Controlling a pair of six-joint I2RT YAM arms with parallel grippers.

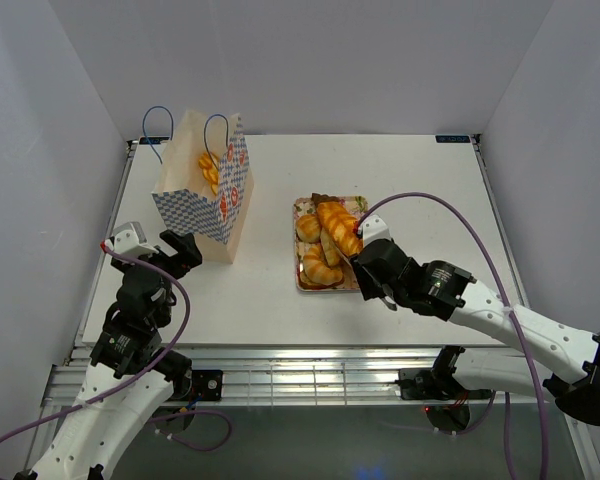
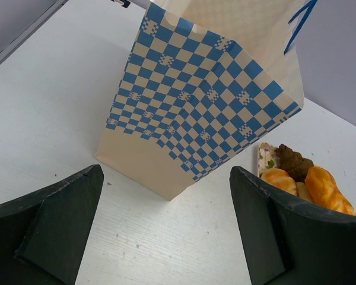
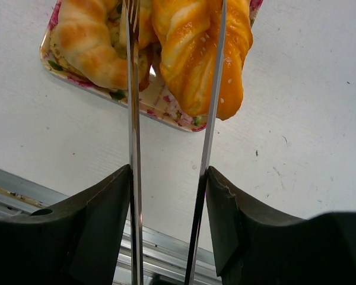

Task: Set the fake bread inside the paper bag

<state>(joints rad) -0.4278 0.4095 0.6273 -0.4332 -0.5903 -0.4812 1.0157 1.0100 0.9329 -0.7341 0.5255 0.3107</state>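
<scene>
Bread [image 1: 337,225] on a tray [image 1: 327,288] and in a paper bag [image 1: 195,205]; tongs [image 3: 132,119] at a loaf.
From above: the upright bag, far left, holds golden pieces, and glossy rolls fill the floral tray to its right. Left wrist: the left gripper [image 2: 166,225] gapes wide, near the bag's blue-checkered side. Right wrist: the right gripper [image 3: 166,225] clamps thin metal tongs, blades apart over a twisted loaf [image 3: 190,59] poking past the tray's rim.

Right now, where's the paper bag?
In the top view, the bag stands upright on the left, left of the tray and just beyond the left gripper.
</scene>
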